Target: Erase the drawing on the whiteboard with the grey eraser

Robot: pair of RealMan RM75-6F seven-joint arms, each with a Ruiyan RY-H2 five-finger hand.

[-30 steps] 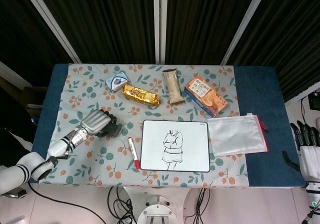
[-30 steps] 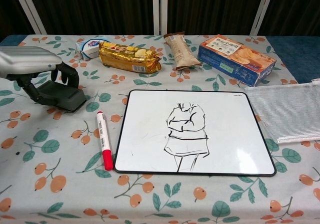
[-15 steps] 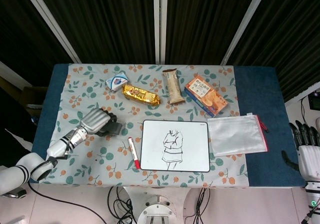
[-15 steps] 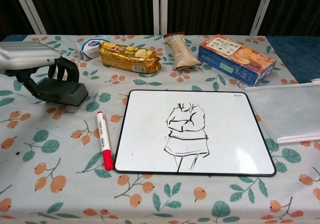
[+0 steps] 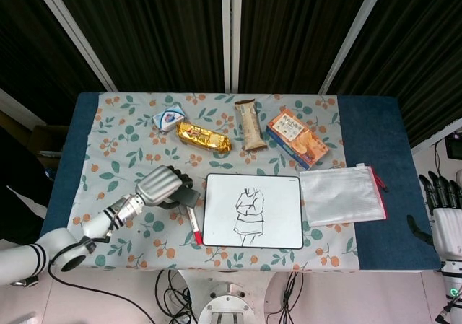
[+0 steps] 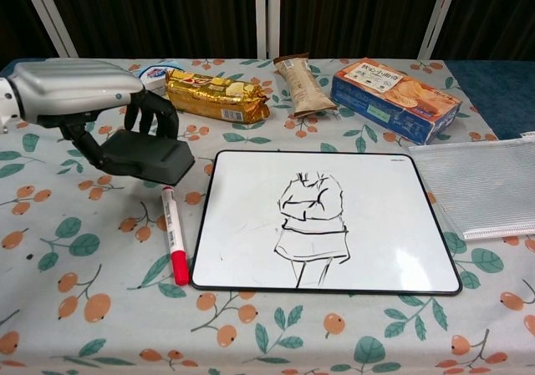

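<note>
Your left hand [image 6: 92, 99] grips the grey eraser [image 6: 146, 156] above the marker [image 6: 174, 235], its long axis pointing right toward the whiteboard [image 6: 384, 225]. Your right hand [image 5: 446, 219] hangs open, fingers spread.

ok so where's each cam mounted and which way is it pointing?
Head view: high above the near table edge, looking steeply down; shows the left hand and its arm, and the right hand off the table's right side.
Chest view: low at the near edge, looking across the table; shows only the left hand.
Shared: whiteboard, grey eraser, red marker.
</note>
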